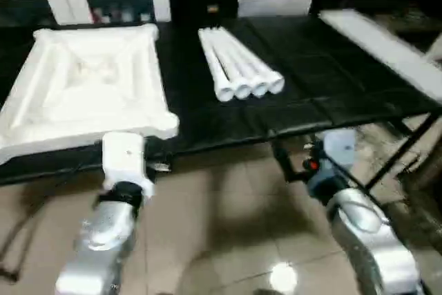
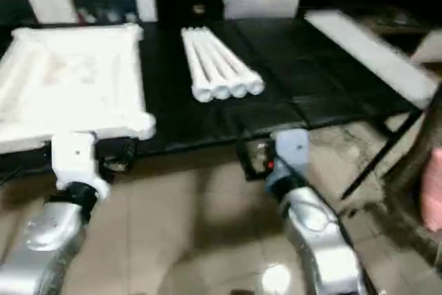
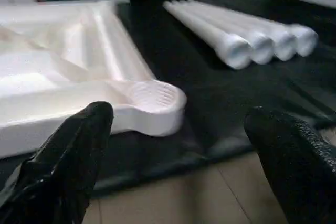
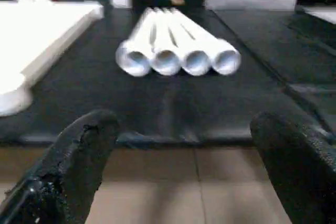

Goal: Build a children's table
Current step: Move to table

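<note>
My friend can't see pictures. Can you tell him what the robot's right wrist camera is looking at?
Four white table legs lie side by side on a black table, their open round ends facing the camera. The right gripper hangs wide open and empty in front of the table's edge, over a tiled floor.

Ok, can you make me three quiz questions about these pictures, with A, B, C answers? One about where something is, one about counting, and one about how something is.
1. Where does the tabletop lie, next to the legs?
A. on the robot's left of them
B. on top of them
C. on the floor

2. How many legs lie side by side?
A. two
B. four
C. six

3. How are the left gripper and right gripper?
A. both open, holding nothing
B. both clamped on legs
C. one holding the tabletop

Answers: 1 A, it sits apart on the black table. 2 B, four round tube ends show. 3 A, the fingers stand wide apart with nothing between.
</note>
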Robot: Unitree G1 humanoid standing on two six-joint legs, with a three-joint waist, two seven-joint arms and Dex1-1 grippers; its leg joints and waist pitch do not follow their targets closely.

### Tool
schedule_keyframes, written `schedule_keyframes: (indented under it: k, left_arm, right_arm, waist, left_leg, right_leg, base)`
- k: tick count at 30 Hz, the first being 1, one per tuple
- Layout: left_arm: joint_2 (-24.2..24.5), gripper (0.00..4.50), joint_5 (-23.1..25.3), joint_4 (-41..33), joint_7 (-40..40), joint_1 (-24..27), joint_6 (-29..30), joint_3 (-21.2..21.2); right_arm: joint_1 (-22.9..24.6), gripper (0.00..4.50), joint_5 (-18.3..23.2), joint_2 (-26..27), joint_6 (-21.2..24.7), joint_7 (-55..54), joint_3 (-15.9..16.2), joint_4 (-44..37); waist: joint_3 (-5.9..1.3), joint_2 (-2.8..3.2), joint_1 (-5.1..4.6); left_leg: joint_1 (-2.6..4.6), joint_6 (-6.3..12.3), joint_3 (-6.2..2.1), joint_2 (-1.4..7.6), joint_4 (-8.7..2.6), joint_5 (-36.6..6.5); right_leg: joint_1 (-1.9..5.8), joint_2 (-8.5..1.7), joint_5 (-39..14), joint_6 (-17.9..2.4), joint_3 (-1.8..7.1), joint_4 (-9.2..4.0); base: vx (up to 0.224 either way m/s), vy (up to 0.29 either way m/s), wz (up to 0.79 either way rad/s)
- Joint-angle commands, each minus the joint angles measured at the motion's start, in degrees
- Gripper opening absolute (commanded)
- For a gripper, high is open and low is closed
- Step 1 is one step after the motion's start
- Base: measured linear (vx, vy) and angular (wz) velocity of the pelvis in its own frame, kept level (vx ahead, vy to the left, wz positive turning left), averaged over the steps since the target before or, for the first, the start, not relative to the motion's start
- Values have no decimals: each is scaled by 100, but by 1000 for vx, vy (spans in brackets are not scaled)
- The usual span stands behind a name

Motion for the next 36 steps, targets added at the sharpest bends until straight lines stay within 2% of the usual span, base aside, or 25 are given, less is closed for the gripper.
schedule_keyframes:
  k: [1, 2, 3, 4, 5, 6, 7, 9, 10, 12, 13, 15, 18, 21, 22, 24, 25, 26, 27, 28, 29, 31, 33, 34, 36]
  left_arm:
    - [29, 448, 138, 1, 134, -2, 98, 134]
    - [26, 448, 152, 6, 162, -16, 107, 143]
    - [26, 448, 152, 6, 162, -16, 107, 143]
    - [-52, 448, 55, 36, 152, -55, 149, 214]
    - [-51, 448, 57, 38, 151, -59, 146, 214]
    - [-92, 448, 8, 66, 137, -93, 103, 250]
    - [-96, 448, 16, 63, 140, -103, 159, 266]
    - [-68, 448, 48, 56, 127, -109, 218, 274]
    - [-73, 448, 29, 45, 115, -102, 219, 299]
    - [-108, 448, -34, 18, 116, -94, 195, 369]
    - [-143, 448, -122, -24, 90, -99, 196, 441]
    - [-130, 448, -251, -111, -40, -136, 178, 494]
    - [-72, 430, -219, -178, -134, -141, 155, 469]
    - [-145, 430, -207, -202, -90, -131, 165, 496]
    - [-128, 430, -190, -197, -88, -130, 174, 481]
    - [-139, 430, -198, -186, -63, -131, 192, 490]
    - [-146, 430, -208, -179, -63, -132, 192, 498]
    - [-144, 430, -203, -169, -68, -137, 193, 511]
    - [-142, 430, -201, -167, -70, -137, 192, 513]
    - [-131, 430, -190, -163, -75, -142, 192, 519]
    - [-123, 430, -181, -161, -77, -146, 193, 522]
    - [-131, 430, -189, -167, -108, -146, 175, 538]
    - [-130, 430, -185, -178, -116, -142, 175, 533]
    - [-126, 430, -191, -180, -121, -142, 176, 539]
    - [-120, 430, -192, -177, -125, -143, 174, 545]
  right_arm:
    - [-59, 450, 16, 56, 64, -63, -37, -73]
    - [-68, 450, 0, 74, 59, -87, -53, -72]
    - [-68, 450, 0, 74, 59, -87, -53, -72]
    - [-104, 450, -70, 53, 68, -107, -44, -59]
    - [-109, 450, -88, 40, 56, -104, -35, -56]
    - [-158, 450, -208, -95, -37, 14, 71, -32]
    - [-165, 450, -179, -89, -59, 43, 71, -50]
    - [-162, 450, 34, -37, -24, 179, 52, -126]
    - [-173, 450, -11, -71, 59, 183, 98, -148]
    - [-190, 450, -35, -84, 163, 200, 159, -176]
    - [-195, 450, 38, -39, 252, 232, 167, -211]
    - [-180, 450, 165, 58, 296, 243, 121, -220]
    - [-185, 450, 106, 50, 261, 189, 142, -200]
    - [-204, 450, 81, 44, 318, 157, 149, -181]
    - [-212, 450, 49, 40, 374, 163, 163, -184]
    - [-222, 450, 34, 40, 429, 189, 170, -194]
    - [-223, 450, 46, 46, 442, 204, 172, -199]
    - [-221, 450, 71, 52, 460, 216, 180, -208]
    - [-220, 450, 75, 53, 462, 216, 182, -210]
    - [-217, 450, 92, 57, 473, 216, 185, -217]
    - [-215, 450, 102, 62, 482, 215, 186, -222]
    - [-192, 450, 180, 91, 542, 217, 169, -259]
    - [-183, 450, 227, 107, 575, 227, 155, -284]
    - [-185, 450, 232, 108, 588, 231, 154, -292]
    - [-185, 450, 232, 108, 610, 245, 149, -302]
  waist:
    - [-348, -106, 219]
    - [-289, -119, 224]
    - [-319, 48, 202]
    - [-356, 345, 24]
    - [-312, 366, -65]
    - [-292, 290, -2]
    - [-222, 185, 17]
    - [-207, 102, 168]
    - [-231, -244, 431]
    - [-118, -318, 631]
    - [-131, -228, 657]
    - [-170, -135, 617]
    - [-152, -3, 473]
    - [-17, -42, 467]
    - [100, -88, 594]
    - [140, -52, 623]
    - [44, 41, 608]
    - [-85, 147, 465]
    - [-85, 147, 465]
    - [-231, 207, 199]
    - [-247, 168, 185]
    - [-175, 88, 181]
    - [-203, -91, 161]
    - [-184, -266, 429]
    - [-186, -288, 543]
  left_leg:
    - [-208, 86, 11, 41, -410, 845]
    - [-316, 96, -51, -18, -440, 750]
    - [-301, 44, -194, 52, -533, 727]
    - [324, 909, -1211, 638, -923, 839]
    - [501, 1543, -1531, 852, -1028, 1249]
    - [508, 2118, -1547, 931, -979, 1365]
    - [402, 2265, -1123, 1106, -958, 1141]
    - [196, 2206, -820, 533, -750, 913]
    - [-409, 1602, -96, -257, 53, 498]
    - [-262, 139, 225, -81, -123, 360]
    - [-172, 128, 221, 93, -294, 154]
    - [-182, 251, 159, 304, -413, 75]
    - [91, 563, -158, 1015, -791, -777]
    - [117, 338, 48, 759, -780, -1860]
    - [118, 258, 361, 409, -390, -1147]
    - [71, 276, 382, 418, -423, -771]
    - [160, 228, 329, 551, -695, -734]
    - [546, 463, 3, 930, -970, -749]
    - [546, 463, 3, 930, -970, -749]
    - [1142, 1495, -601, 1313, -956, -317]
    - [1150, 1910, -570, 1291, -835, 170]
    - [713, 2813, -65, 948, -800, 1433]
    - [566, 2511, 247, 511, -653, 896]
    - [-15, 1574, 470, -52, -118, -513]
    - [-275, 786, 284, 167, 149, -92]
  right_leg:
    - [462, -410, 3891, 797, -1, -545]
    - [504, -377, 3889, 736, -267, -580]
    - [542, -296, 3557, 486, -423, -548]
    - [105, 54, 544, -818, -413, -239]
    - [-120, 97, -497, -1057, -298, -31]
    - [-270, 65, -1033, -1163, -58, 115]
    - [-313, -157, -314, -1163, 266, 56]
    - [-144, -346, 401, -1816, 551, -517]
    - [403, -469, 1194, -1784, 744, -974]
    - [351, -512, 1275, 1030, 634, -912]
    - [400, -516, 1298, 1596, 646, -929]
    - [454, -516, 1695, 1607, 553, -871]
    - [269, -580, 1001, 994, 371, -650]
    - [377, -648, -1293, -199, 493, -968]
    - [481, -701, -3990, -479, 590, -1454]
    - [592, -586, -4333, -579, 501, -1563]
    - [642, -340, -3304, -643, 313, -1410]
    - [453, -87, -1683, -648, 104, -1006]
    - [453, -87, -1683, -648, 104, -1006]
    - [-280, -27, -526, -336, -81, -100]
    - [-441, -62, -338, -125, -51, 41]
    - [-628, -108, 300, 361, -22, 164]
    - [-482, -218, 882, 71, 136, -432]
    - [333, -1042, -391, -449, 895, -1132]
    - [624, -1161, -1199, -1551, 910, -1196]
  base:
    - [32, -148, 5]
    - [28, -131, 37]
    - [28, -131, 37]
    - [60, -168, 57]
    - [56, -195, 66]
    - [56, -195, 66]
    - [16, -200, 65]
    - [-2, -238, 38]
    - [16, -229, 11]
    - [-2, -208, -4]
    - [-39, -168, -5]
    - [-18, -91, 0]
    - [-19, -59, 1]
    - [0, 0, 0]
    - [0, 0, 0]
    - [37, 57, -1]
    - [75, 85, 0]
    - [88, 90, 3]
    - [88, 90, 3]
    - [129, 81, 3]
    - [147, 59, 6]
    - [124, 37, 8]
    - [92, -58, 9]
    - [93, -82, 7]
    - [90, -67, -3]
